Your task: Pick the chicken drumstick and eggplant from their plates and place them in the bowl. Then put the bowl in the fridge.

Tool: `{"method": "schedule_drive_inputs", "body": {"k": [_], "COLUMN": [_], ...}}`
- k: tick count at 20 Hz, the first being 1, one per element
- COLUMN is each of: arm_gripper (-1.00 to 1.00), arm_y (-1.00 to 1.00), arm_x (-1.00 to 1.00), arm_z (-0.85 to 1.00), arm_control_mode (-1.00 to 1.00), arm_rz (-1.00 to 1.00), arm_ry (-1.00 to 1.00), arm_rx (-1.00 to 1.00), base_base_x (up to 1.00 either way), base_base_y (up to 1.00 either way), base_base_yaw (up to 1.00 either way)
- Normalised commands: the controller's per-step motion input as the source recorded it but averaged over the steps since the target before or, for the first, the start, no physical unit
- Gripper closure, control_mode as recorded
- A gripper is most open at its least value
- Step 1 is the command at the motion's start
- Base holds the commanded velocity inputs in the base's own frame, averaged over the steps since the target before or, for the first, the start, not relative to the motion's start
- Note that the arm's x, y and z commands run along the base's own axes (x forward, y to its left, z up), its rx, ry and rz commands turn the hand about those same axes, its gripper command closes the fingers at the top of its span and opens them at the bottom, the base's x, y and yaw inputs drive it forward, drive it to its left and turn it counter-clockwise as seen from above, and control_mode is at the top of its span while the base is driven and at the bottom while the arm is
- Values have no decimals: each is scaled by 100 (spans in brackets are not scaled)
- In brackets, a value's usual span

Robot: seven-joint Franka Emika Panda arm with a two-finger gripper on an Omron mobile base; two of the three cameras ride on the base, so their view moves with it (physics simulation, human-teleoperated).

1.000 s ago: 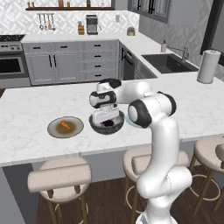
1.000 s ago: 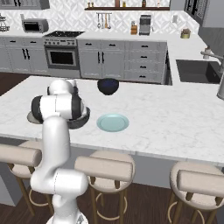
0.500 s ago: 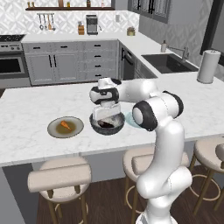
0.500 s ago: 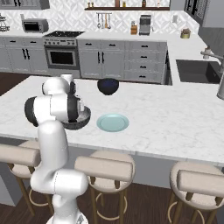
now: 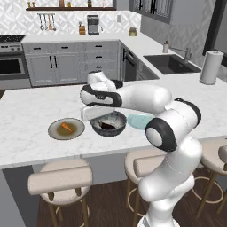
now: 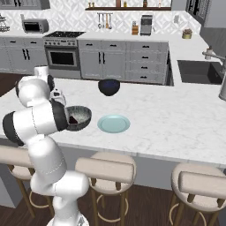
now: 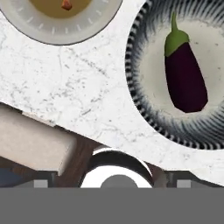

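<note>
Just then my pincer hung released, jaws wide, low over the white marble tabletop beside the bowl. Grey cabinets, an oven and a sink lined the kitchen behind. From my hand's camera the eggplant lay inside the bowl, its long axis running up and down that picture, green stem cap toward the top; the left base view gave only a dark shape there. The chicken drumstick sat on the olive-brown plate, left of the bowl. The teal plate lay bare, and the right base view showed a dark navy bowl beyond it.
</note>
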Motion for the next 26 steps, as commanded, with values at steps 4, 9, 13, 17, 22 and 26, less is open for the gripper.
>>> {"method": "schedule_drive_inputs", "body": {"k": [4,9,13,17,22,26], "arm_gripper": [-100,-100,-100,-100,-100,-100], "arm_y": [81,83,63,30,2,1], "arm_x": [-90,2,96,90,52,12], "arm_z": [16,6,8,2,-8,-14], "arm_control_mode": [-100,-100,-100,-100,-100,-100], "arm_rz": [-15,-15,-10,0,0,0], "arm_ry": [-19,-12,0,1,1,0], "arm_rx": [0,0,0,0,-2,-3], "base_base_x": [0,0,0,0,0,0], "base_base_y": [0,0,0,0,0,0], "base_base_yaw": [0,0,0,0,0,0]}}
